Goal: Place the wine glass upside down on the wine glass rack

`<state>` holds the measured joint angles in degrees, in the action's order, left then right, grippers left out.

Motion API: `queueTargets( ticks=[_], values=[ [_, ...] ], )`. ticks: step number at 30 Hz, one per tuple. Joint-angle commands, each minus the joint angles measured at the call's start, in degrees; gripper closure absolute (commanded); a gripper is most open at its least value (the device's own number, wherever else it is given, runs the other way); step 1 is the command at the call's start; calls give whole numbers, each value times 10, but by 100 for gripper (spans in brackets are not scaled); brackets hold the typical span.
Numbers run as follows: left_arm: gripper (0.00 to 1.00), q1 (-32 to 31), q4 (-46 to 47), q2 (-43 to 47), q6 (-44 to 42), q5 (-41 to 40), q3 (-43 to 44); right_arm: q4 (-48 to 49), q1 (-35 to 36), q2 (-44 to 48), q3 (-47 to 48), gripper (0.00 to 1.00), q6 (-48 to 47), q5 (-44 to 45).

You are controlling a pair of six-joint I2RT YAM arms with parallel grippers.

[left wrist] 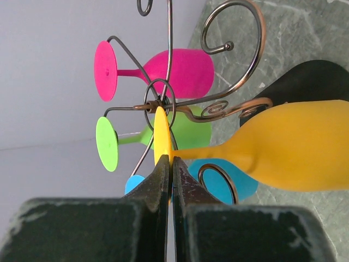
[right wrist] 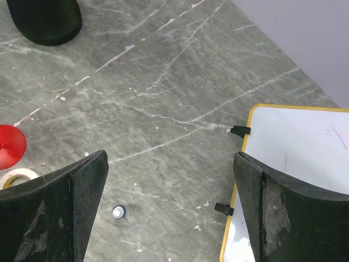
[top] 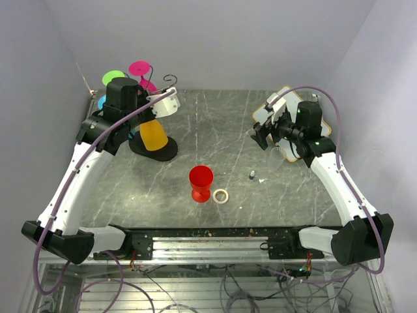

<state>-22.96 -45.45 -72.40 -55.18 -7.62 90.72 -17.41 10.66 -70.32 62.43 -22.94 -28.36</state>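
Yellow wine glass (left wrist: pixel 294 144) is smooth matte plastic with a fat rounded bowl. It's up at the wine glass rack (top: pixel 166 151), bowl pointing down, stem just under a curled wire arm. The left gripper (left wrist: pixel 169 161) has its jaws together, pinching the thin foot's rim. Pink, green and blue glasses crowd that side. The right gripper (right wrist: pixel 172 207) hangs with jaws wide apart over the marbled grey counter (top: pixel 215 124), with a tape roll beside a red glass (top: pixel 201 182).

The yellow wine glass (left wrist: pixel 294 144) is matt plastic, the rack (left wrist: pixel 316 82) glossy wire.
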Motion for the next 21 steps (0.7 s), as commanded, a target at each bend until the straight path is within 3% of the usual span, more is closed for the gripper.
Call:
queueTargets(
  ticks=[1,21],
  values=[
    [93,-10,34,5,-8,-42,-3,4,-4,-1,-4,2,-1,-13],
    [93,-13,-33,31,-30,-75,18,0,-6,0,-2,2,-3,-17]
  ],
)
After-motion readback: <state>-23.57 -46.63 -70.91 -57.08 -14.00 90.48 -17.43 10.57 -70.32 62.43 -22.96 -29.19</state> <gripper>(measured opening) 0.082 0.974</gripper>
